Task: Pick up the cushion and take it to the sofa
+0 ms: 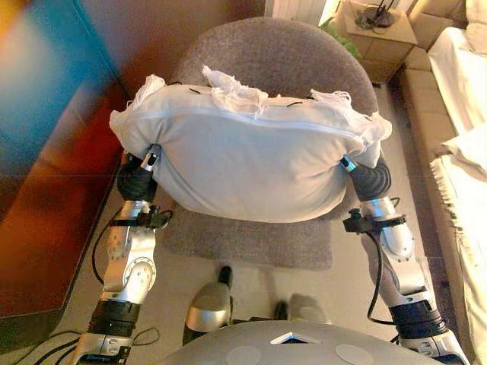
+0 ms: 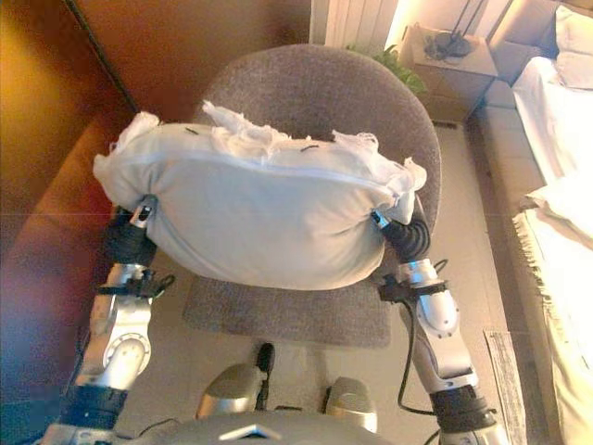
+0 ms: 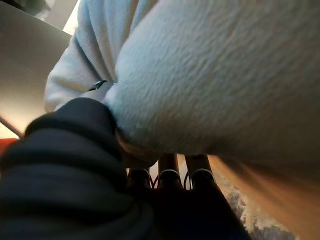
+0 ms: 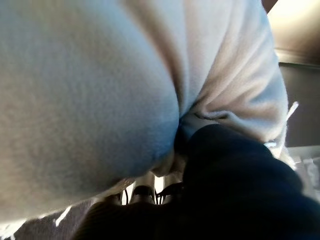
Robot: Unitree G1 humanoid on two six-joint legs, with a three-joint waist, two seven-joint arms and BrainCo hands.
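Note:
A white fleece cushion [image 1: 251, 163] with frayed cloth along its top edge hangs between my two hands, above the seat of a round grey armchair [image 1: 266, 53]. My left hand [image 1: 141, 179] grips its left end, thumb pressed into the side and fingers [image 3: 170, 172] running underneath. My right hand [image 1: 369, 181] grips the right end the same way, with its fingers [image 4: 145, 190] mostly hidden under the cushion [image 4: 85, 90]. The cloth dimples where each hand pinches it. A bed [image 1: 464, 99], under a white cover, runs along the right edge.
A dark wooden cabinet [image 1: 46, 190] stands close on the left. A small wooden side table [image 1: 384, 38] with a dark object on it and a green plant [image 1: 338, 34] stand behind the chair at the right. Bare floor lies between chair and bed.

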